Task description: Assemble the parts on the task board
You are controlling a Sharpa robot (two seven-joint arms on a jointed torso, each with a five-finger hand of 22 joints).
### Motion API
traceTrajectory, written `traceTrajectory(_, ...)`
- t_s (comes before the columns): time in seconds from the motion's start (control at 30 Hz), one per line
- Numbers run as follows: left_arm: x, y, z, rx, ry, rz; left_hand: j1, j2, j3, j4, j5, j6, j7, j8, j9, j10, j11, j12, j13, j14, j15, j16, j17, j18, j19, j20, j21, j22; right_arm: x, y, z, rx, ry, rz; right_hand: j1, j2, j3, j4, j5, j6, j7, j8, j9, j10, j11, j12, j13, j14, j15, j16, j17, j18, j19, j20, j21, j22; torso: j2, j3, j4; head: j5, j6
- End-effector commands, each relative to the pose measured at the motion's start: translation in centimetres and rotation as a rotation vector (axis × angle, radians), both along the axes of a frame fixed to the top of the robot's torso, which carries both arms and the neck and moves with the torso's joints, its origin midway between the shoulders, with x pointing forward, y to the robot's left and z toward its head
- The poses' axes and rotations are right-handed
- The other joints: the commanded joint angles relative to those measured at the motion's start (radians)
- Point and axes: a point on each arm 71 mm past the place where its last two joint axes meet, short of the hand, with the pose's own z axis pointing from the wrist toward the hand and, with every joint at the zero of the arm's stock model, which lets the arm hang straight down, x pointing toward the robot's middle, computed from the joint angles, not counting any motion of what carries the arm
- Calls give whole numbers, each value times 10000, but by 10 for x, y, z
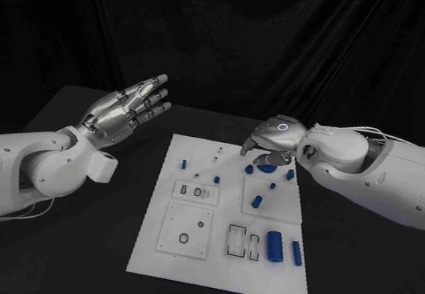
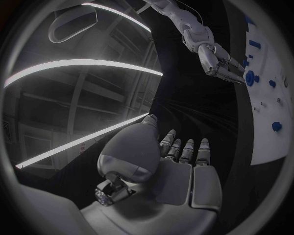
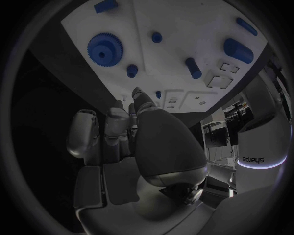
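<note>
Hovering over the task board point(image 1: 217, 269), right robot hand point(image 1: 275, 136) empty, fingers curled.

Right hand point(image 1: 276, 138) over task board point(image 1: 220, 269) far end, near blue gear point(image 1: 265, 168), left hand point(image 1: 126, 110) off board

A robotics lab: a black table point(image 1: 74, 193) against dark curtains point(image 1: 241, 38) carries a white task board point(image 1: 217, 269) with small blue parts point(image 1: 275, 245), while long ceiling light strips point(image 2: 80, 66) glow over exposed beams overhead.
</note>
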Motion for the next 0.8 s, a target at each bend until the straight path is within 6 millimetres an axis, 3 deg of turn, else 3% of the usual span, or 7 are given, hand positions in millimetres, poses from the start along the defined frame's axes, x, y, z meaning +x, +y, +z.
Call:
traceTrajectory(0.03, 0, -1, 4, -264, -254, -150, 117, 22, 57, 3, 51, 63, 5, 59, 10, -32, 33, -35, -10, -17, 78, 22, -14, -160, 10, 66, -34, -12, -1, 0, -3, -191, 79, 198, -64, -133, 56, 39, 11, -56, -59, -85, -22, -25, -30, -81, -2, 35, -51, 42, 3, -67, 50, -4, 45, 25, -41, -14, 0, 26, -62)
traceTrajectory(0.37, 0, 0, 4, -292, -283, -154, 127, 24, 63, 4, 69, 60, 15, 59, 9, -32, 41, -35, -10, -16, 83, 27, -12, -163, 10, 66, -34, -12, 0, -5, -10, -448, 373, -38, -178, -226, 139, 77, -34, -141, -98, -179, -54, -140, -15, -154, 4, -3, -38, 6, -70, -57, 1, 3, 18, 14, -64, -28, 30, -25, -145)
traceTrajectory(0.6, 0, -1, 5, -381, -370, -170, 166, 37, 100, 6, 117, 128, 38, 73, 17, -18, 68, -30, -4, -4, 121, 57, -3, -176, 10, 90, -34, -12, 1, -6, -20, -334, 370, -74, -162, -219, 334, 54, -49, 9, 38, -131, -3, 64, -4, -40, 90, -37, -25, 48, -13, -69, -13, 17, 48, 115, -93, -43, 8, -9, -195)
traceTrajectory(0.8, -1, -1, 6, -492, -473, -175, 193, 13, 91, 13, 93, 339, 96, 122, 41, 38, 129, -10, 16, 17, 157, 104, 11, -180, 10, 124, -34, -12, 3, -6, -28, -350, 469, -83, -121, -208, 418, 33, -31, 33, 6, -128, 13, 109, -11, -13, 109, -40, -24, 61, 0, -71, -16, 19, 55, 141, -93, -58, -3, 33, -212)
